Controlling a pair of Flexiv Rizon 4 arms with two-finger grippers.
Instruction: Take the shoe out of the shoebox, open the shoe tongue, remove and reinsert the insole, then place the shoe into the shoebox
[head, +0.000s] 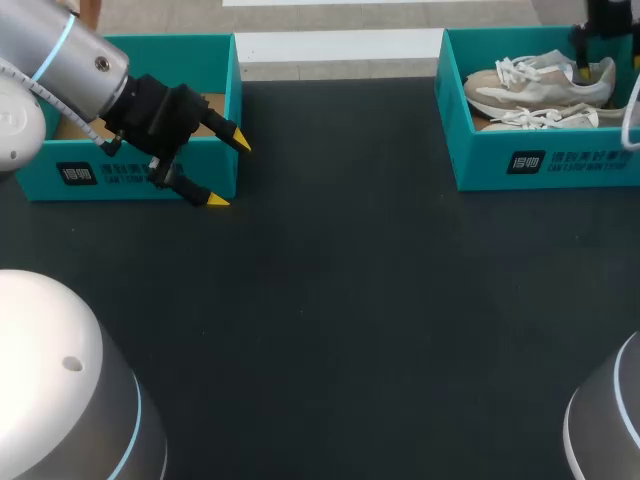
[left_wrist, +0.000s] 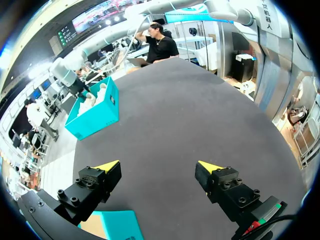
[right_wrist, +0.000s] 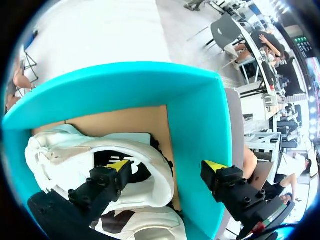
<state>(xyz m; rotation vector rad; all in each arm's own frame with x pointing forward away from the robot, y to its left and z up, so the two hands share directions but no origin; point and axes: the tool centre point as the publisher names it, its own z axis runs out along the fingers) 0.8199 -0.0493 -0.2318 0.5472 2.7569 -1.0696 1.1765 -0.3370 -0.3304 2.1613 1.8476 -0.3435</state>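
Shoebox (head: 545, 165): teal, at the counter's (head: 340, 300) far right corner, its right end cut off from above. Two pale shoes lie inside, side by side, laces up.

Right gripper (right_wrist: 167, 166): down inside the shoebox over the far shoe (right_wrist: 135, 150). From above both yellow tips show; the rest runs out of view. Its wrist view shows the fingers wide. One sits in the shoe's opening and the other stands outside the heel by the box wall, with the heel rim between them, not pinched. The toe end is hidden under the gripper body.

Left gripper (head: 230, 172): wide, holding nothing, at the front corner of the other box (head: 150, 178) far left. The arm hides part of that box.
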